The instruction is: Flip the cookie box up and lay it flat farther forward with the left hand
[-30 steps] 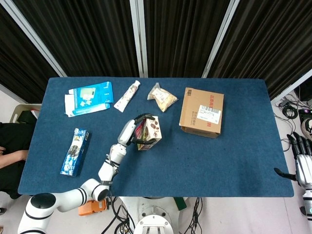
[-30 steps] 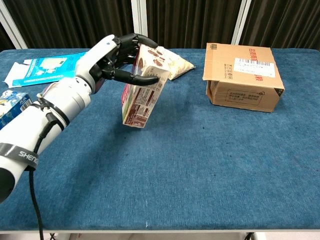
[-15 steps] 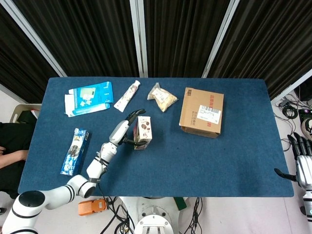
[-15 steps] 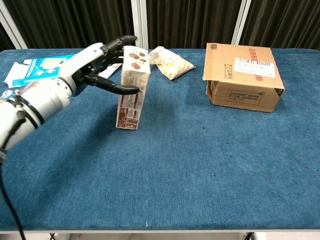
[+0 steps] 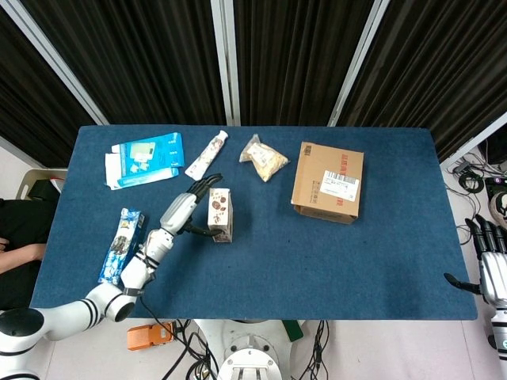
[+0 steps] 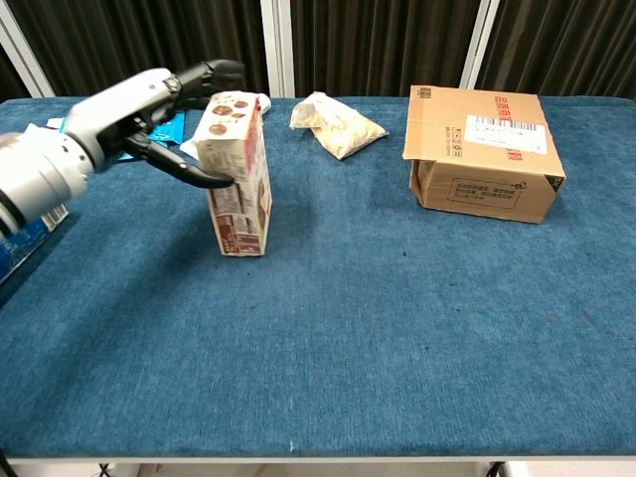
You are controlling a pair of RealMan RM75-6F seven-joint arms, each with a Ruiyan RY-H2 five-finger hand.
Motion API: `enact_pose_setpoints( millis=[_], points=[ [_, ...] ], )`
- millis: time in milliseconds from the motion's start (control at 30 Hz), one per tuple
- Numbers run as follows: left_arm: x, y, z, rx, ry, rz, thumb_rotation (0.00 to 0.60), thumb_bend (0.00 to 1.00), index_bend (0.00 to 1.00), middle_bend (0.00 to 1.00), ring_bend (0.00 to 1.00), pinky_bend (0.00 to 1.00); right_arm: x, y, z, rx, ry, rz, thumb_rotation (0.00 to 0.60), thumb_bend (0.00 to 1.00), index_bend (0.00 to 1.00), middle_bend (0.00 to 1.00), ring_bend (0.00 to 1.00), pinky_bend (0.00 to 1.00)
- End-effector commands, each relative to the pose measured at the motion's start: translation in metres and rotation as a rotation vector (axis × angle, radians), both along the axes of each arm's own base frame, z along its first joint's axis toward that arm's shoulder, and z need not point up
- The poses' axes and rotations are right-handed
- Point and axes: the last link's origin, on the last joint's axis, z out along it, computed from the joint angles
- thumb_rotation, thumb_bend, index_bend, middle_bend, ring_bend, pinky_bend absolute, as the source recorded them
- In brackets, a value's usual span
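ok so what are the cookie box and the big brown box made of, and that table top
The cookie box looks like thin printed paperboard: crisp folded edges, slightly glossy cookie artwork. The brown box looks like matte corrugated cardboard, with raw kraft colour, folded flaps and a stuck-on white label. The table top seems covered in blue fabric or felt: fuzzy, speckled, no shine.

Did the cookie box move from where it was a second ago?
Yes. The cookie box slid left, farther from the cardboard box, with the left hand around it.
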Motion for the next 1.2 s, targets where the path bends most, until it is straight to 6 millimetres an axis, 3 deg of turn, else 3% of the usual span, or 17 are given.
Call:
enact_pose_setpoints(
  millis=[33,133,267,567,1000,1200],
  points=[
    [-0.006,-0.003,0.019,0.032,0.115,-0.022,0.6,0.02,0.0,0.0,0.0,0.0,-0.001,0.0,0.0,0.0,-0.002,-0.001,0.6,0.1,0.0,0.0,0.0,0.0],
    [-0.005,-0.009,0.035,0.048,0.223,-0.034,0.6,0.02,0.0,0.0,0.0,0.0,-0.001,0.0,-0.001,0.002,-0.004,-0.001,0.6,0.1,0.0,0.0,0.0,0.0],
    [0.012,-0.022,0.053,0.009,0.293,-0.027,0.596,0.02,0.0,0.0,0.0,0.0,-0.001,0.0,-0.001,0.003,-0.006,0.003,0.6,0.1,0.0,0.0,0.0,0.0],
    [0.049,-0.031,0.067,0.005,0.482,-0.059,0.592,0.01,0.0,0.0,0.0,0.0,-0.003,0.0,-0.001,0.004,-0.01,0.006,0.6,0.1,0.0,0.0,0.0,0.0],
    [0.091,-0.024,0.05,0.039,0.716,-0.071,0.6,0.01,0.0,0.0,0.0,0.0,-0.007,0.0,-0.002,0.009,-0.019,0.002,0.6,0.1,0.0,0.0,0.0,0.0],
    [0.101,-0.02,0.043,0.015,0.783,-0.056,0.6,0.01,0.0,0.0,0.0,0.0,-0.01,-0.001,-0.002,0.009,-0.024,-0.006,0.6,0.1,0.0,0.0,0.0,0.0]
  ],
)
